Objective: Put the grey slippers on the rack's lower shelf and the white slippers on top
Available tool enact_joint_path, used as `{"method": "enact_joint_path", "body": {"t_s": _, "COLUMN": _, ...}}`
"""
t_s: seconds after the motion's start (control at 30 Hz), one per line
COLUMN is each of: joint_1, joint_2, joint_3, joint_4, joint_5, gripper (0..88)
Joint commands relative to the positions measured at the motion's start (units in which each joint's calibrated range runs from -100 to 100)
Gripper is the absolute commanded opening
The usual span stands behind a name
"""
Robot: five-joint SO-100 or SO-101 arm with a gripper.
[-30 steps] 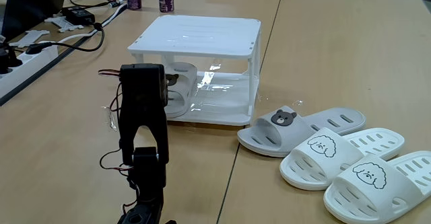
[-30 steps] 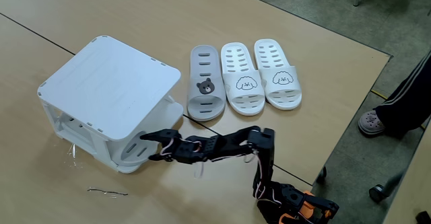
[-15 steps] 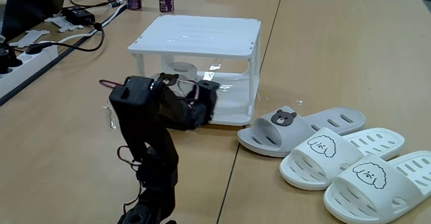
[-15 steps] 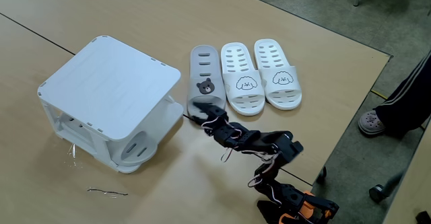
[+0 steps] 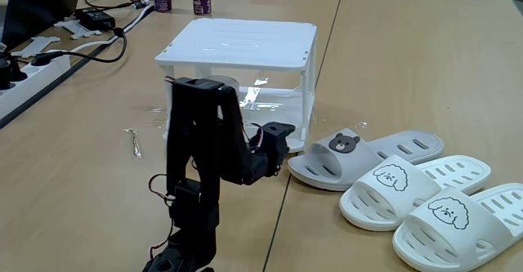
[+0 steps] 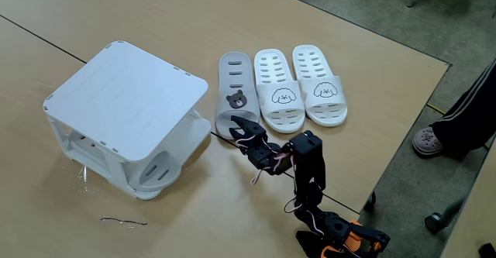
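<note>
Arm folded low, empty tool [image 6: 239, 126] open just beside the grey slipper [image 6: 235, 94] outside the rack [image 6: 124, 103].

The arm [image 5: 204, 153] is all black, built of blocky plastic links with boxy servo housings at the joints. Thin red and dark cables [image 6: 273, 159] loop loosely along it. Its gripper [image 6: 236, 125] has two pointed black fingers. In a fixed view the base [image 6: 353, 239] shows orange parts.
</note>
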Motion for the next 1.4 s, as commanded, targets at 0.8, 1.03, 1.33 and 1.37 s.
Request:
{"method": "enact_joint_path", "body": {"t_s": 0.8, "joint_1": 9.45, "joint_2": 45.5, "joint_3": -68.59, "joint_4": -1.89, "joint_5": 0.37, "gripper": 12.8}}
{"method": "enact_joint_path", "body": {"t_s": 1.03, "joint_1": 10.93, "joint_2": 35.58, "joint_3": -64.35, "joint_4": -1.89, "joint_5": 0.37, "gripper": 0.7}}
{"method": "enact_joint_path", "body": {"t_s": 1.33, "joint_1": 10.6, "joint_2": -13.9, "joint_3": -8.42, "joint_4": -1.89, "joint_5": 0.37, "gripper": 0.7}}
{"method": "enact_joint_path", "body": {"t_s": 1.37, "joint_1": 10.6, "joint_2": -18.36, "joint_3": -2.83, "joint_4": -1.89, "joint_5": 0.37, "gripper": 0.7}}
